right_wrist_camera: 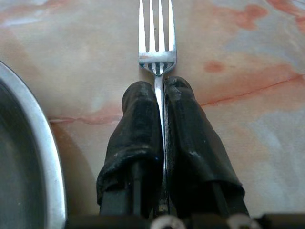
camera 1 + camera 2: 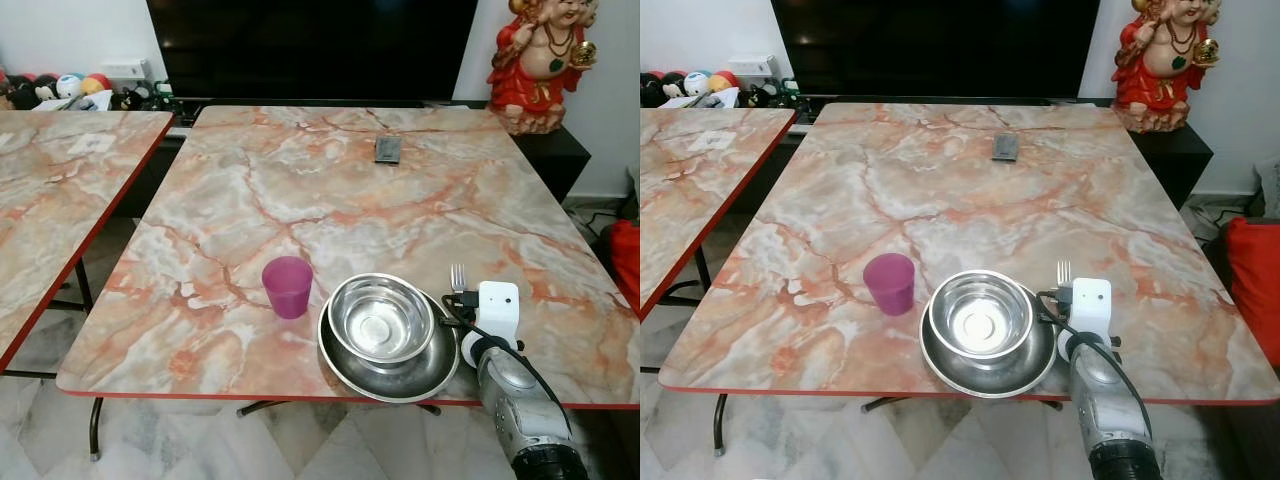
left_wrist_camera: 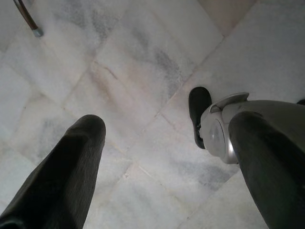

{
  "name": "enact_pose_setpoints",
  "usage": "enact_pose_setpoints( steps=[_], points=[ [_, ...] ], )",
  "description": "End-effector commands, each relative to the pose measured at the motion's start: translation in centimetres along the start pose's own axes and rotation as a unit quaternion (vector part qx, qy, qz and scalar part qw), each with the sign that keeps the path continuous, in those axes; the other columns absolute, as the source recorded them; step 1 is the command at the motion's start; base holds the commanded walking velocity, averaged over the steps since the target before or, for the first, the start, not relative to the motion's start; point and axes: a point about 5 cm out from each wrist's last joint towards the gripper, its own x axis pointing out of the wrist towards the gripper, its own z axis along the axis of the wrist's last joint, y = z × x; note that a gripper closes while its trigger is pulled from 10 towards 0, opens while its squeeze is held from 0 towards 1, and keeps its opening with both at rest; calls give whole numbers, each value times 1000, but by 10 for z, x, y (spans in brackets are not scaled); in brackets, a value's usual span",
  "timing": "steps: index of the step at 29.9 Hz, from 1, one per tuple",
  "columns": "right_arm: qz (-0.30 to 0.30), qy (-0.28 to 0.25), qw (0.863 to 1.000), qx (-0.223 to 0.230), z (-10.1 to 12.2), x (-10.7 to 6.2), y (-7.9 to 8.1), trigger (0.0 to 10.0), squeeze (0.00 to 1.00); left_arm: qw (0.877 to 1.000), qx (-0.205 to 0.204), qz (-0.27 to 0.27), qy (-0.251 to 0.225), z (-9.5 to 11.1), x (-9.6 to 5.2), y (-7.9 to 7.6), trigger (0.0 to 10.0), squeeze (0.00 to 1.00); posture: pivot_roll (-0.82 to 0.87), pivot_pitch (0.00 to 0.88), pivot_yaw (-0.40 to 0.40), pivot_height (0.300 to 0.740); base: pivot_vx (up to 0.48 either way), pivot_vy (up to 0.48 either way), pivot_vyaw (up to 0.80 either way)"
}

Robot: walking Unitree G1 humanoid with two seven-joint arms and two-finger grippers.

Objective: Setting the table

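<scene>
1. Where the right gripper (image 1: 159, 119) reaches over the near edge of the tabletop (image 2: 330, 190), its jaws are pressed together on the handle of a fork (image 1: 157, 47), the thin steel shaft pinched between the two black fingers (image 1: 138, 129).
2. The fork lies low over the marble-patterned surface, its long axis running straight on from the gripper, tines pointing away from the robot toward the far side of the tabletop.
3. Just beside the fork, on the robot's left, sits a wide steel plate (image 2: 345, 372) with a steel bowl (image 2: 381, 318) nested inside it; the bowl holds nothing that I can see.
4. Further left, near the plate but apart from it, a purple cup (image 2: 288, 286) stands upright.
5. Well across the tabletop lies a small dark flat object (image 2: 388, 150).
6. The left gripper (image 3: 167, 143) hangs over the pale marble floor (image 3: 143, 62), jaws spread apart and holding nothing.
</scene>
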Motion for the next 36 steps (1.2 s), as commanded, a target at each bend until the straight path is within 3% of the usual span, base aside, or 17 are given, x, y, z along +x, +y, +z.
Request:
enact_pose_setpoints(
  steps=[1,2,3,5,8,9,10,20,28,32,36],
  points=[
    [0,3,1000,1,-3,0,1,10000,365,1000,-1,-1,16,-9,-2,-2,10000,0,-4,95,4,740,0,0,0],
    [2,3,1000,2,-3,0,1,10000,514,1000,-1,-2,17,-10,-2,-2,10000,0,-3,95,4,740,0,0,0],
    [2,3,1000,2,-3,1,1,10000,514,1000,-1,-2,17,-10,-2,-2,10000,0,-3,95,4,740,0,0,0],
    [2,3,1000,2,-3,1,1,10000,749,1000,-2,-3,19,-11,-2,-2,10000,0,-3,95,4,740,0,0,0],
    [-2,3,1000,1,-2,1,0,10000,690,1000,-2,-2,21,-13,-3,-2,10000,0,-3,95,4,740,0,0,0],
    [-3,3,1000,1,-2,1,0,10000,463,1000,-2,-2,21,-13,-3,-2,10000,0,-3,95,4,740,0,0,0],
    [-4,3,1000,0,-2,1,0,10000,0,1000,-2,-2,21,-13,-3,-2,10000,0,-3,95,4,740,0,0,0],
    [-6,0,1000,0,-2,1,-1,10000,0,1000,-2,-2,23,-13,-3,-1,10000,0,-3,94,5,740,0,0,0],
    [-10,-34,999,12,8,1,-1,10000,0,1000,2,-3,23,-12,-2,-2,10000,0,-3,93,5,740,0,0,0],
    [-16,-64,998,9,17,0,-2,10000,0,1000,7,-5,22,-12,-2,-3,10000,0,-3,92,6,740,0,0,0],
    [-29,-139,990,10,37,-4,-5,10000,0,1000,12,2,15,-10,-2,-3,10000,0,-6,88,6,740,0,0,0]
  ],
)
